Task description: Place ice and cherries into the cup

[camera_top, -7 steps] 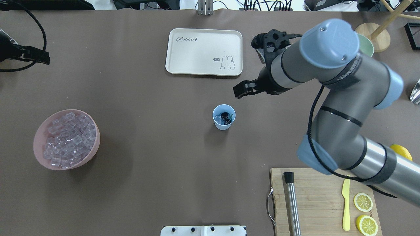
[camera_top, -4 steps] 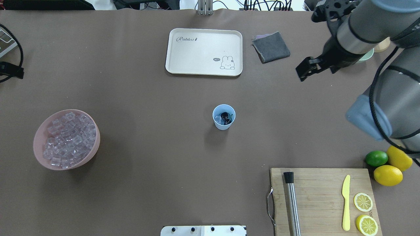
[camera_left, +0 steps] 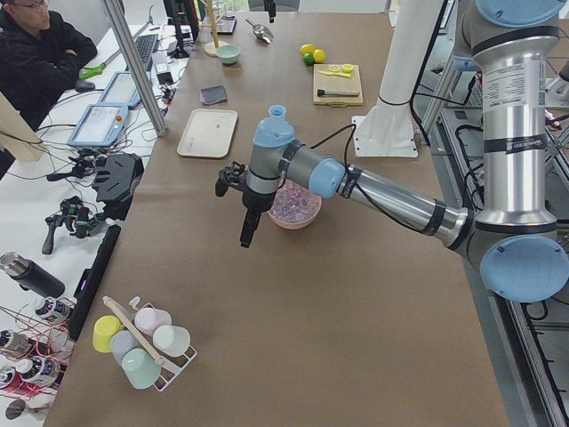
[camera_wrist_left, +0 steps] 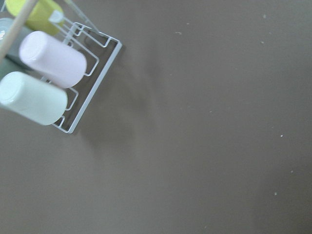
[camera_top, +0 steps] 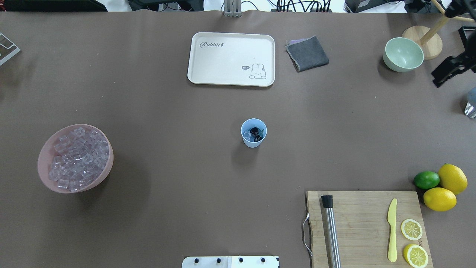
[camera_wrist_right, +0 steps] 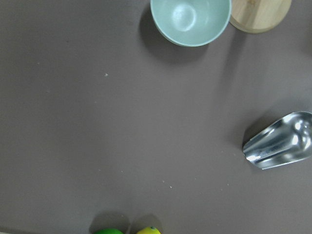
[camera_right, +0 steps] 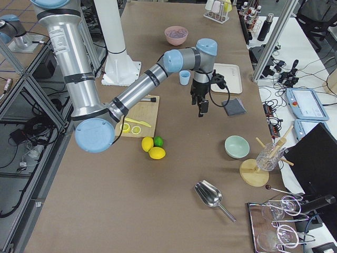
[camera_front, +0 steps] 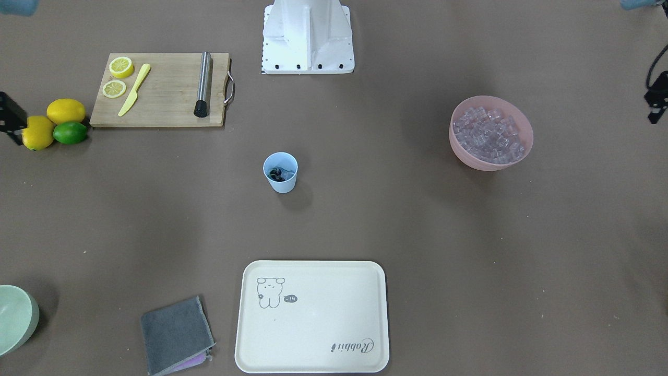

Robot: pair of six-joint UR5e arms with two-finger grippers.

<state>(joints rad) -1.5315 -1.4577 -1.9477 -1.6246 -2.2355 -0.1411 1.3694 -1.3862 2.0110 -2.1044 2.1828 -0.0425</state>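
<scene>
Cherries (camera_top: 255, 131) and ice (camera_top: 246, 134) lying in the cup (camera_top: 253, 143), both arms hanging clear

Cup is standing upright in the middle of the table (camera_top: 171, 111), well apart from everything else. Inside it, the dark cherries are resting against a couple of clear cubes, so both ingredients are showing in the cup. I am judging the task as done or very nearly done. Whether more ice is wanted is not something the views are settling; the pink bowl (camera_top: 44, 149) at the left is holding plenty of spare cubes.

Right gripper (camera_right: 201, 108) is hanging above bare table at the far right, near the green bowl (camera_top: 403, 54), and is carrying nothing that I can see. Left gripper (camera_left: 247, 233) is hovering off toward the left end, beyond the pink bowl, likewise with nothing visible in it. For both, the fingers are wide apart.

Nothing seems to be remaining except perhaps parking the arms
</scene>
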